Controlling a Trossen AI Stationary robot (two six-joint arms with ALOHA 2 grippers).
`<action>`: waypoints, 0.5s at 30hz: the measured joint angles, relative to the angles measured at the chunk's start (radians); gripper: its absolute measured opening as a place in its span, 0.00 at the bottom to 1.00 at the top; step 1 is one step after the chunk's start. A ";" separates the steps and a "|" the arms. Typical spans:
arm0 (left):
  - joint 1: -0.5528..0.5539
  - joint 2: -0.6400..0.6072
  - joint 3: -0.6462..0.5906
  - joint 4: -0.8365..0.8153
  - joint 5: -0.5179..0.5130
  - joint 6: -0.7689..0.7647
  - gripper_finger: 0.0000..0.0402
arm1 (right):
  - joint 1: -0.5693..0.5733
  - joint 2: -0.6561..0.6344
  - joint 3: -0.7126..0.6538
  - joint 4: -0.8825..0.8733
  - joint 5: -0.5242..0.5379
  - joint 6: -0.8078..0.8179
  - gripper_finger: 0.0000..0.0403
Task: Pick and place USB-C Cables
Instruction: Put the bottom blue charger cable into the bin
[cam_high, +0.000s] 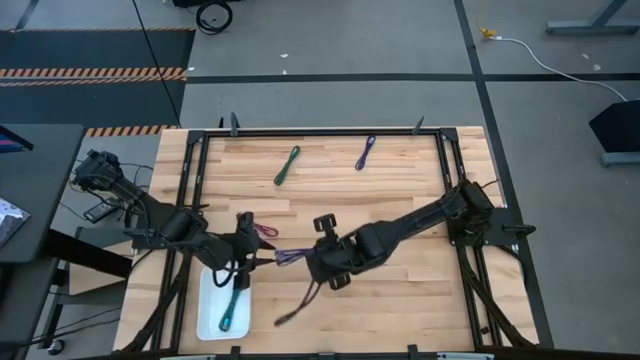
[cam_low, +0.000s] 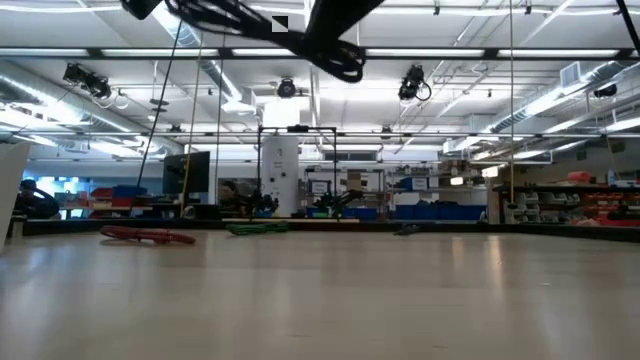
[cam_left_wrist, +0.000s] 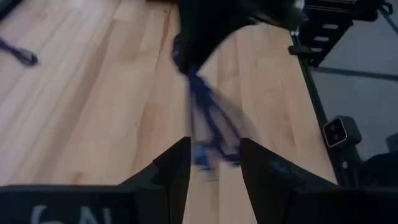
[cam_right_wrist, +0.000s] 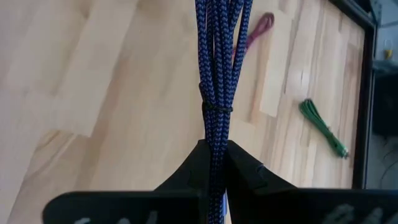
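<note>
Right gripper (cam_right_wrist: 214, 155) pinching blue-violet cable (cam_right_wrist: 217, 81) mid-bench, lifted toward left gripper (cam_left_wrist: 214, 168), part open, apparently for handover. Tray (cam_high: 208, 300) at near-left corner holding teal cable (cam_high: 232, 308); green (cam_high: 287, 166), purple (cam_high: 365, 152) by far edge.

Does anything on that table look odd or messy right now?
Mostly tidy. One blue-violet cable hangs in the air, pinched in the right gripper, held out toward the left gripper. The teal cable lies in the white tray.

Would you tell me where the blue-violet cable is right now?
The blue-violet cable is clamped in the right gripper at table centre, stretching toward the left gripper.
</note>
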 joint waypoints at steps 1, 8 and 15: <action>-0.006 0.000 0.000 -0.002 -0.002 0.017 0.38 | -0.005 0.000 0.000 0.008 -0.004 0.002 0.07; -0.011 0.000 0.000 -0.078 -0.031 0.058 0.49 | 0.019 -0.018 0.001 0.048 -0.025 -0.054 0.07; -0.006 0.000 0.000 -0.047 -0.034 0.083 0.61 | -0.048 -0.017 0.000 0.066 -0.044 0.010 0.07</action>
